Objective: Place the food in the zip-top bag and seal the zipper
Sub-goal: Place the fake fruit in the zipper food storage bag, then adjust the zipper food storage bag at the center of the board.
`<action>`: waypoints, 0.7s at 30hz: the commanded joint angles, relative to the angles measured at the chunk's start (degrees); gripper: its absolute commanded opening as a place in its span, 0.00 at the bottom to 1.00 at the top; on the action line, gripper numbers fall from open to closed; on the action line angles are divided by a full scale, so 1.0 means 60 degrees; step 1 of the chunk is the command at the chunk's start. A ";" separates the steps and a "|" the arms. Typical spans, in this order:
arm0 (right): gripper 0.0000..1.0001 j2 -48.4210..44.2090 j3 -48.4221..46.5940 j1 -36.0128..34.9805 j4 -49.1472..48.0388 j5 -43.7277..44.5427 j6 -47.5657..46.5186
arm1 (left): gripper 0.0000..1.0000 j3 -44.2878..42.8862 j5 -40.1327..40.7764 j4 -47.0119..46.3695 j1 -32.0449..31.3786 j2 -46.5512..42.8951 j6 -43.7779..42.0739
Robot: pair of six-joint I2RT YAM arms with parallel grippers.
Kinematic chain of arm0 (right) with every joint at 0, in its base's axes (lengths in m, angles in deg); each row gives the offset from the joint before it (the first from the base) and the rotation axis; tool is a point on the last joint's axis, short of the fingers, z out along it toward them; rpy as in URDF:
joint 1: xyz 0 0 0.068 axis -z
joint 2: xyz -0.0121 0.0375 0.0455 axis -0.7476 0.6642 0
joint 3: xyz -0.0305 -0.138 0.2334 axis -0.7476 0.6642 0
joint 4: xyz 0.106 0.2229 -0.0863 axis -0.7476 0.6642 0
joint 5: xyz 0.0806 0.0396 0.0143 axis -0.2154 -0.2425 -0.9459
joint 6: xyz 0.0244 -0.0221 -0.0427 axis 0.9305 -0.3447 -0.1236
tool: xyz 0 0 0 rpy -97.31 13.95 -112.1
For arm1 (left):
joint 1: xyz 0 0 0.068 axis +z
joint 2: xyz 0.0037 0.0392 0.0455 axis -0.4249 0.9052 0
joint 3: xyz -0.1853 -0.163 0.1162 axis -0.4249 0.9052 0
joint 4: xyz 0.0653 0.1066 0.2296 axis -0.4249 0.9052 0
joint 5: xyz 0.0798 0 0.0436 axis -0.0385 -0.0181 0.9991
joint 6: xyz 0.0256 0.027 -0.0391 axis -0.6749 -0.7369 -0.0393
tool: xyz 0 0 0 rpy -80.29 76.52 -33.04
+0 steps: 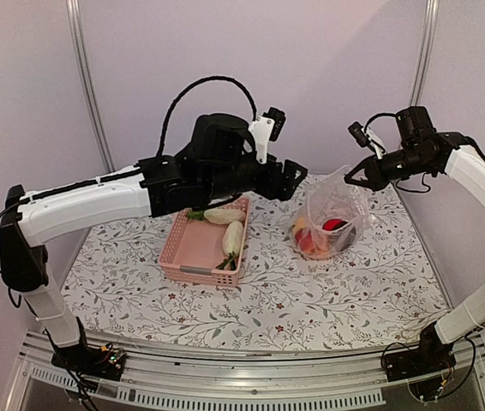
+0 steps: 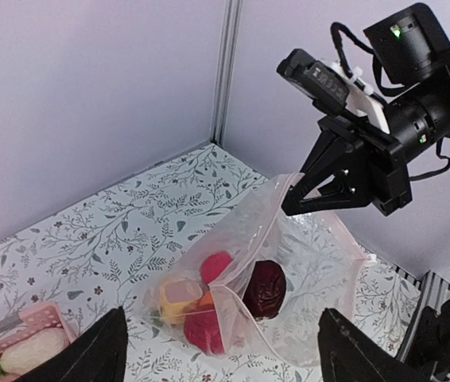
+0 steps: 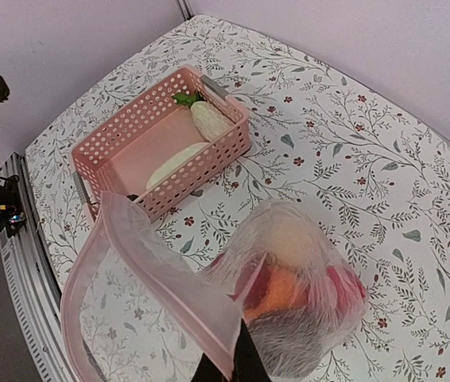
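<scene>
Aluminium rail is running along the near edge of the table. Beyond it, a floral tablecloth is covering the tabletop.

Left of centre, a pink basket is resting on the cloth. Two white radish pieces are lying in it, one along the right wall and the other across the far end, with their green tops showing.

Just right of the basket and apart from it, the zip-top bag is standing on the cloth with its mouth gaping upward. Several pieces of food are sitting bunched in its bottom, all touching: a dark maroon one, two red ones, an orange one and a yellow one. The zipper is running along the mouth edge as a pale pink strip, unsealed, with its two sides hanging apart.

Above the bag, the right gripper is pinching the bag's upper edge, fingers together on the plastic, and is holding that edge up. The left gripper is hovering over the far part of the table between basket and bag. Its jaws are standing wide apart, clear of the plastic.

Pale lilac walls are closing off the back.
</scene>
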 commanded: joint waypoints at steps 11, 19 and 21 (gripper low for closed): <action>0.03 -0.0302 0.0215 -0.0181 0.0295 0.0409 -0.0213 | 0.65 -0.2742 -0.1323 0.2514 0.0182 0.2965 0.3800; 0.35 -0.0493 0.0325 -0.0237 0.1014 0.1406 -0.0146 | 0.13 -0.3323 -0.0843 0.2398 0.0230 0.3491 0.3507; 0.35 -0.0531 0.0428 -0.0235 0.1201 0.1551 -0.0152 | 0.09 -0.3198 -0.0589 0.2228 0.0237 0.3359 0.3454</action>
